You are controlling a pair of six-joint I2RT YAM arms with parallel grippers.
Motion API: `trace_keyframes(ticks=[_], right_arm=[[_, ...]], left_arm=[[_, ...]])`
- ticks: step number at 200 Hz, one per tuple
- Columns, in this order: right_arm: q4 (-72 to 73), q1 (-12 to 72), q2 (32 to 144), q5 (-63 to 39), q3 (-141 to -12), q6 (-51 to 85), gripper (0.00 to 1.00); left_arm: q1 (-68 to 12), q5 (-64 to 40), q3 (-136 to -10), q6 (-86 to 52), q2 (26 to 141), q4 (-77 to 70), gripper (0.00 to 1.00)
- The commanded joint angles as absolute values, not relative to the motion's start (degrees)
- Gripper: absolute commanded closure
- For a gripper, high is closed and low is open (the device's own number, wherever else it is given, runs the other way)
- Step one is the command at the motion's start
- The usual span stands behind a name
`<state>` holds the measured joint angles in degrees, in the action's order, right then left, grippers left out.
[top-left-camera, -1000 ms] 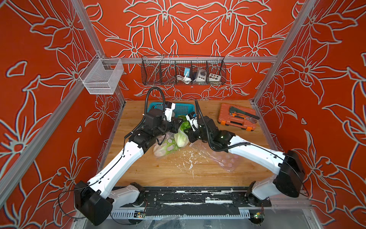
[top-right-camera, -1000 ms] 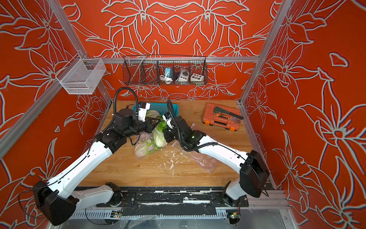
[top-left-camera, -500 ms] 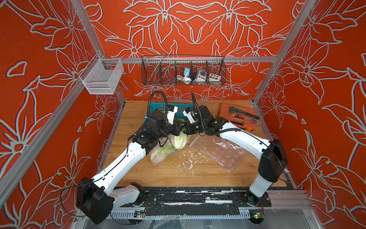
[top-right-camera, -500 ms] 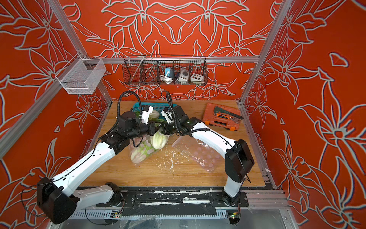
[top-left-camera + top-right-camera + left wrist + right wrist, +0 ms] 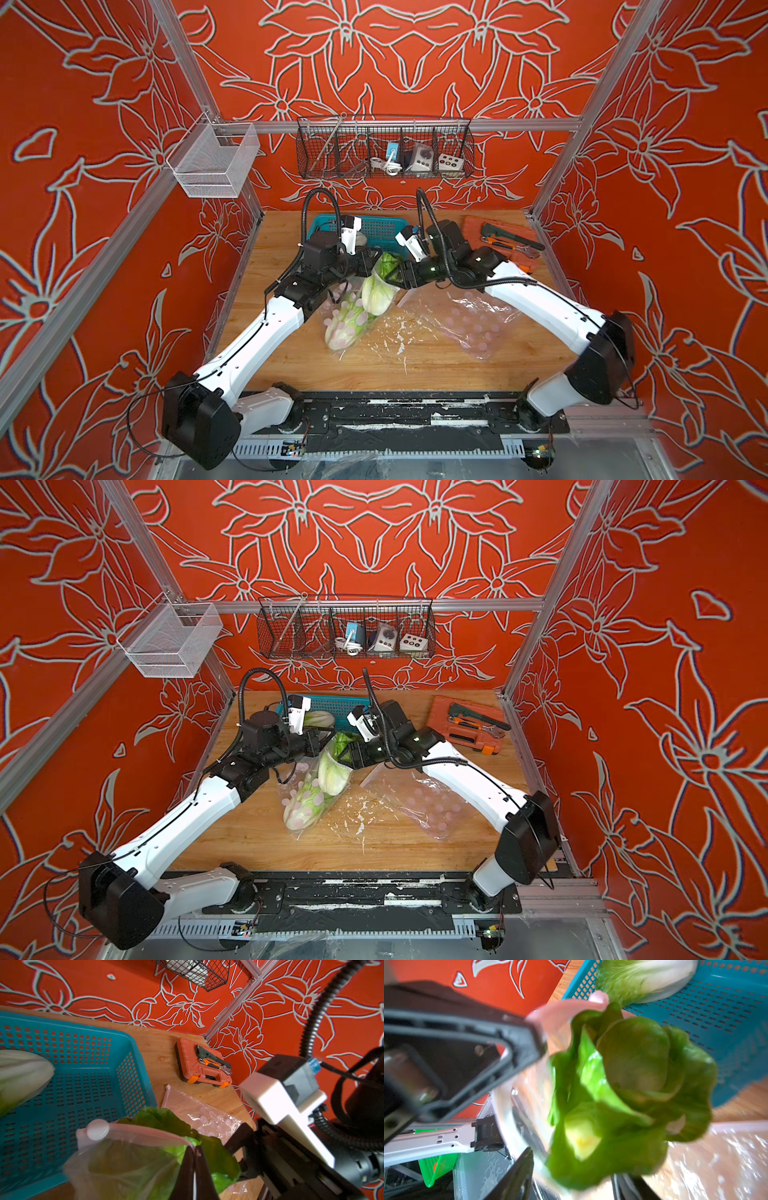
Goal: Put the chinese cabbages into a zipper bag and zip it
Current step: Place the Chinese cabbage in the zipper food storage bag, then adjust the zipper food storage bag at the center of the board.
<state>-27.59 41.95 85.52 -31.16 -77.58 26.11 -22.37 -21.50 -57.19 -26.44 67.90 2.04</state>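
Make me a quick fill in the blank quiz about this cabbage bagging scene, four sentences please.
The ____ hand pinches the rim of the zipper bag.
____ chinese cabbages sit in that bag, one with leaves poking out.
The teal basket holds just ____ cabbage.
An empty bag lies flat by the ____ arm.
Missing words: left, two, one, right.

So the basket (image 5: 382, 226) sits at the back of the table (image 5: 415, 365), one cabbage (image 5: 320, 719) in it. Right in front, the zipper bag (image 5: 347, 347) holds two cabbages (image 5: 376, 295); a spare bag (image 5: 473, 328) lies to its right, tool case (image 5: 509, 249) behind that.
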Motion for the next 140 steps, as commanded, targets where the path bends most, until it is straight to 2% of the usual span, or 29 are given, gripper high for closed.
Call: trace_keyframes(ticks=[1,42,95,118,140], right_arm=[[-25.7,41.8,80.6,-27.8,-72.6,25.3,0.36],[-19.3,42.2,76.6,-27.3,-63.9,28.8,0.33],[-14.0,42.3,82.6,-25.9,-66.2,32.3,0.38],[-11.3,42.4,84.8,-27.8,-67.6,34.6,0.47],[-10.2,42.4,85.6,-30.1,-68.0,35.6,0.67]], left_arm=[[-22.1,-21.8,-57.7,-27.2,67.9,-1.9,1.0],[-22.2,-22.7,-57.9,-27.8,68.8,-2.6,1.0],[-23.4,-22.7,-58.4,-28.0,69.2,-2.3,1.0],[-24.1,-22.6,-58.2,-27.8,69.3,-2.0,1.0],[-24.5,-22.7,-58.0,-27.3,69.2,-1.3,1.0]])
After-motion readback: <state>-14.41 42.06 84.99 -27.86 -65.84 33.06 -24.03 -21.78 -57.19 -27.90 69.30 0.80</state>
